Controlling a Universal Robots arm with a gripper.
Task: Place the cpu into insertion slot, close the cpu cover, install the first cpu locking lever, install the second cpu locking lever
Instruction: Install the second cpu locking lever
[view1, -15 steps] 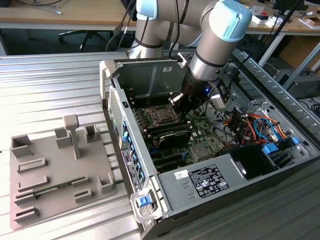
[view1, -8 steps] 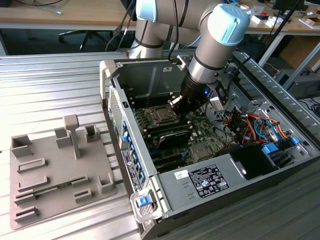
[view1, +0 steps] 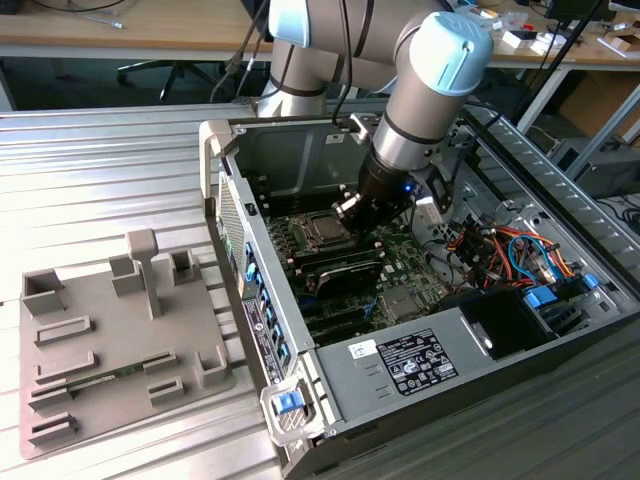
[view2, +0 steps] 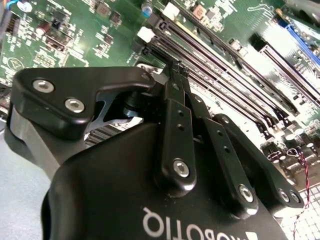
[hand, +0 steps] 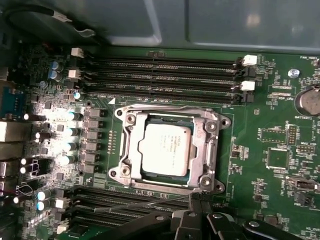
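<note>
The cpu lies silvery side up in its socket on the green motherboard, also seen in the exterior view as the cpu. The cpu cover lies flat around it as a silvery frame. A thin wire locking lever runs along one edge of the socket. My gripper is at that lever's end by a socket corner, its black fingers pressed together. In the exterior view the gripper reaches down into the case right beside the socket. The wire is not pinched between the tips.
Black memory slots flank the socket on two sides, with a row of capacitors nearby. The open computer case's wall surrounds the board. Cables lie at the exterior view's right; a grey fixture plate at its left.
</note>
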